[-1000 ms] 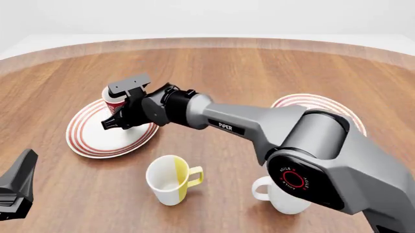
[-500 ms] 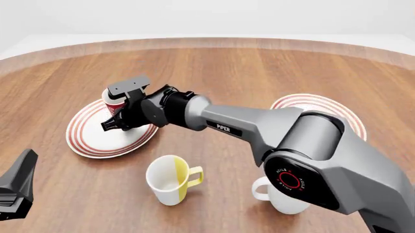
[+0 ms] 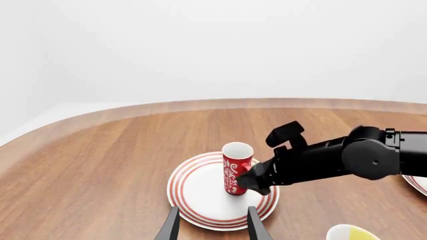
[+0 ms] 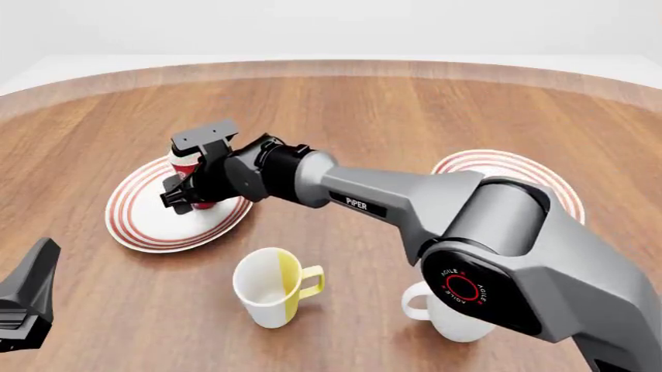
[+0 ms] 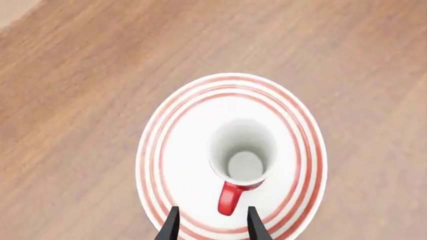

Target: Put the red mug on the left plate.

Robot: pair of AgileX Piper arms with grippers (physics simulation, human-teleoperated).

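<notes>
On the round white left plate [image 4: 145, 225] with thin red rings at its rim, the tall narrow red mug [image 4: 184, 172] with white swirls stands upright and free. A second ago the right gripper [image 4: 178, 200] was closed about it; the fingers have since parted and drawn back a little toward the robot, and the mug has not moved. The right wrist view looks straight down into the mug's white inside, the red handle pointing toward the gap between the two dark fingertips [image 5: 171, 225], which touch nothing. The right arm stretches long across the wooden table [image 4: 414, 116], its wrist bent down over the plate's near half. The left gripper [image 4: 26, 298] sits low at the near left edge, well apart from the mug, fingers spread. There are three mugs: the red one just beyond the right fingertips, a white mug with a yellow stripe and handle [image 4: 271, 287], and a plain white mug [image 4: 445, 314] under the right arm's elbow. There are two ringed plates, the second [image 4: 486, 164] behind the arm.
</notes>
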